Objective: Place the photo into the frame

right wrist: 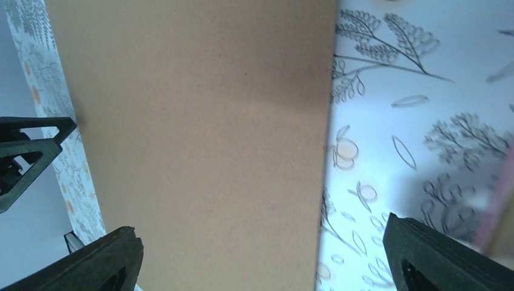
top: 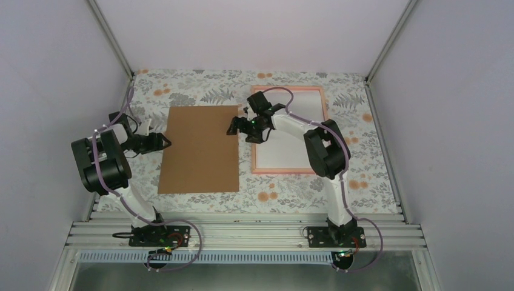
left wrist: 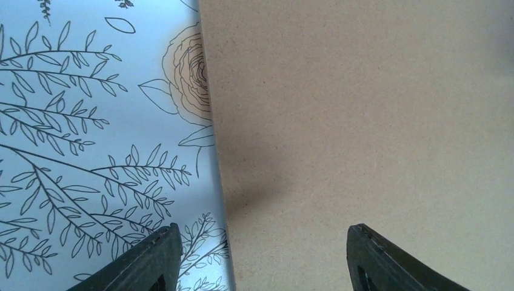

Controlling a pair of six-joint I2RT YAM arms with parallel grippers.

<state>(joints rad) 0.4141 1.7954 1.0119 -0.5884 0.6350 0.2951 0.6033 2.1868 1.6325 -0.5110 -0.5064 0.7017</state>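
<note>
The photo is not in view. The thin pink frame (top: 282,171) lies flat at the right of the table, with a white sheet (top: 306,106) inside it; its blurred pink edge (right wrist: 500,200) shows in the right wrist view. A brown backing board (top: 200,148) lies flat left of it. My left gripper (top: 165,142) is open at the board's left edge, its jaws astride that edge (left wrist: 263,254). Open wider, my right gripper (top: 233,126) hangs over the board's upper right edge (right wrist: 260,254) with nothing between its fingers.
A floral tablecloth (top: 182,85) covers the table. White walls with metal corner rails close in the back and both sides. A narrow strip of cloth (top: 245,157) separates the board from the frame. The right arm's elbow (top: 324,148) hangs over the frame.
</note>
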